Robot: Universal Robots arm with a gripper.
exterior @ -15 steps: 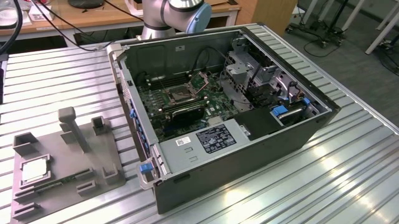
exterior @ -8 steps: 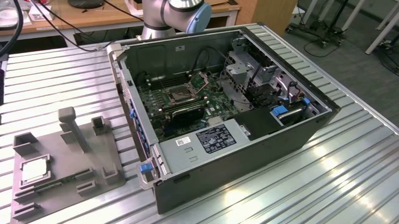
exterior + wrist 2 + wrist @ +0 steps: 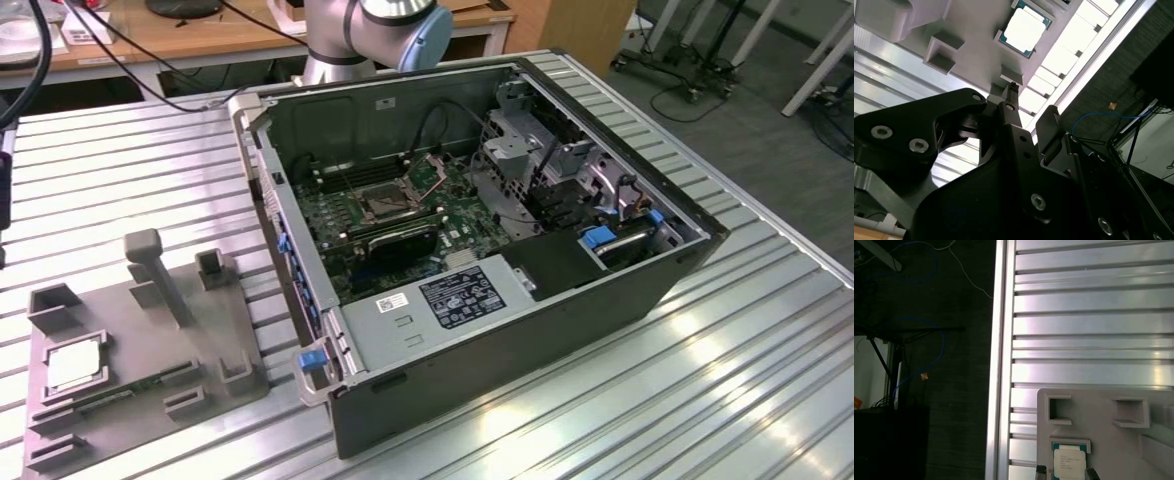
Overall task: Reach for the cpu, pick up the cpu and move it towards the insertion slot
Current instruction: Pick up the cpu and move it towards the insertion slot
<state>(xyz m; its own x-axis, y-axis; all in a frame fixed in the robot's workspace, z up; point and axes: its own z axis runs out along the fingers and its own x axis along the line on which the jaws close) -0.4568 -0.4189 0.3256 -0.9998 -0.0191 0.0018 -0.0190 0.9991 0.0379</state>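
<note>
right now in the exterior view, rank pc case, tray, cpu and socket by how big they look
1. pc case
2. tray
3. cpu and socket: they look about alike, so I won't rank one over the other.

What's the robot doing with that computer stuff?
The robot arm's gripper hangs open above the cpu, which lies flat in its recess on the grey tray. The gripper holds nothing. The insertion slot sits inside the open computer case, away from the tray.
</note>
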